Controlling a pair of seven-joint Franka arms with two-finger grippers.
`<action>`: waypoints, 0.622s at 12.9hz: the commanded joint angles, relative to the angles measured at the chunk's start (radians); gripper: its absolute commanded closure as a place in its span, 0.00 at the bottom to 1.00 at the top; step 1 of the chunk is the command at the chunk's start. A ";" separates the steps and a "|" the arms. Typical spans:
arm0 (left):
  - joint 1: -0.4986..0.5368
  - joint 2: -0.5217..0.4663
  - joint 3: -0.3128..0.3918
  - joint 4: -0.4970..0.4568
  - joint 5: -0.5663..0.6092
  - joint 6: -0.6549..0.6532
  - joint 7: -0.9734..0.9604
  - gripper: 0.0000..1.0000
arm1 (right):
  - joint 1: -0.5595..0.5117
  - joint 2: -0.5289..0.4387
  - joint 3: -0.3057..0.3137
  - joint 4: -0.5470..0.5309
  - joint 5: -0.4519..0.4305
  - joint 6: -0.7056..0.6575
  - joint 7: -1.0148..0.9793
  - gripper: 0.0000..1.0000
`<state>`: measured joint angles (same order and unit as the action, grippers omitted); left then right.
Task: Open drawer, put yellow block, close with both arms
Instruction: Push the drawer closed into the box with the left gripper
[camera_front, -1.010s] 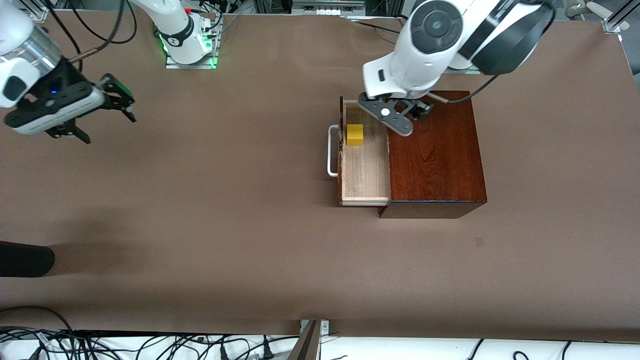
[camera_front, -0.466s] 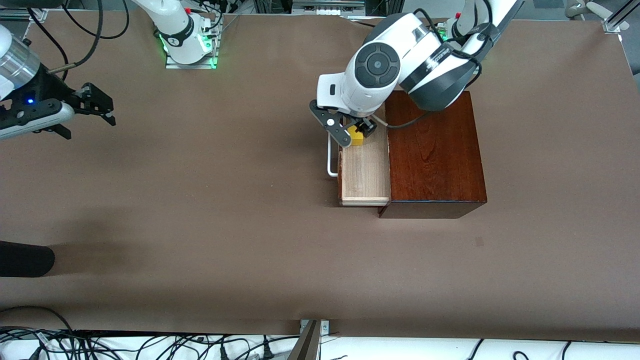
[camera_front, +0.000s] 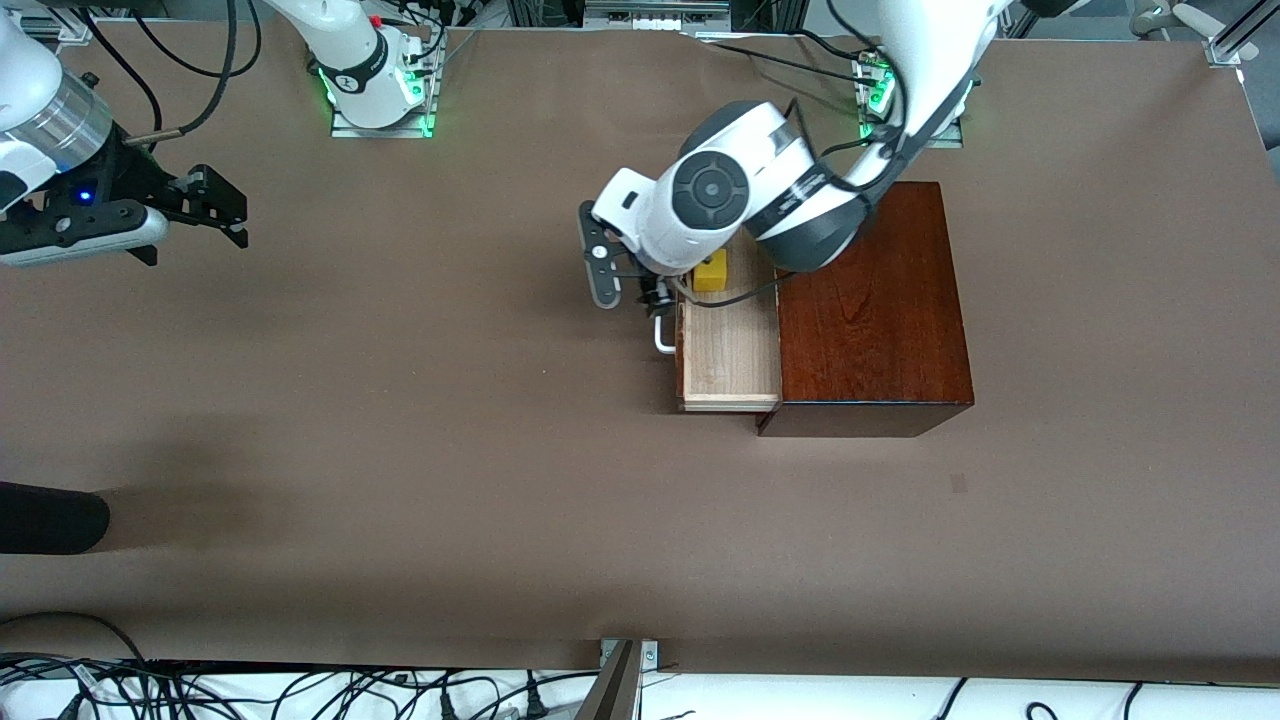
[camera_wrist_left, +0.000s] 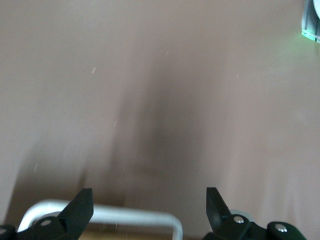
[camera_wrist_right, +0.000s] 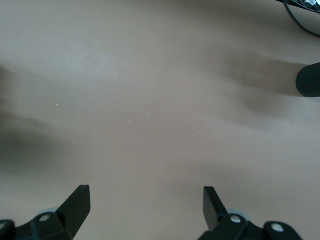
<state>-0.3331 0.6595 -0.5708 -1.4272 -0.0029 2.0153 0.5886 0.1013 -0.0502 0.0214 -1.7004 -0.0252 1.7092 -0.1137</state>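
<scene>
The drawer (camera_front: 730, 350) stands pulled out of the dark reddish-brown wooden box (camera_front: 870, 300). The yellow block (camera_front: 711, 272) rests inside the drawer at the end toward the robots' bases, partly covered by the left arm. My left gripper (camera_front: 628, 288) is open in front of the drawer, at its white handle (camera_front: 663, 340). In the left wrist view the handle (camera_wrist_left: 115, 215) lies between the spread fingers (camera_wrist_left: 80, 210) of the left gripper (camera_wrist_left: 148, 200). My right gripper (camera_front: 225, 215) hangs open and empty over bare table at the right arm's end; the right wrist view shows the right gripper (camera_wrist_right: 145, 197) over nothing but tabletop.
Both green-lit arm bases (camera_front: 380, 90) stand along the table edge by the robots. A dark rounded object (camera_front: 50, 518) juts in at the right arm's end, nearer the front camera. Cables (camera_front: 300, 690) run along the table's front edge.
The left arm has swung from over the box, past the yellow block, down to the drawer handle. The right gripper drifted slightly at its end of the table and stayed open.
</scene>
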 joint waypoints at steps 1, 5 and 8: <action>-0.061 0.015 0.003 0.027 0.213 0.033 0.103 0.00 | -0.020 -0.017 0.008 0.005 -0.007 -0.034 0.015 0.00; -0.069 0.034 0.006 -0.053 0.323 0.020 0.111 0.00 | -0.015 -0.016 -0.041 0.011 -0.005 -0.043 0.005 0.00; -0.060 0.028 0.015 -0.065 0.328 -0.108 0.114 0.00 | 0.072 -0.005 -0.133 0.047 -0.009 -0.045 -0.001 0.00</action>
<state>-0.4021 0.6993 -0.5597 -1.4902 0.3017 1.9806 0.6755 0.1090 -0.0509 -0.0511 -1.6868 -0.0252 1.6897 -0.1139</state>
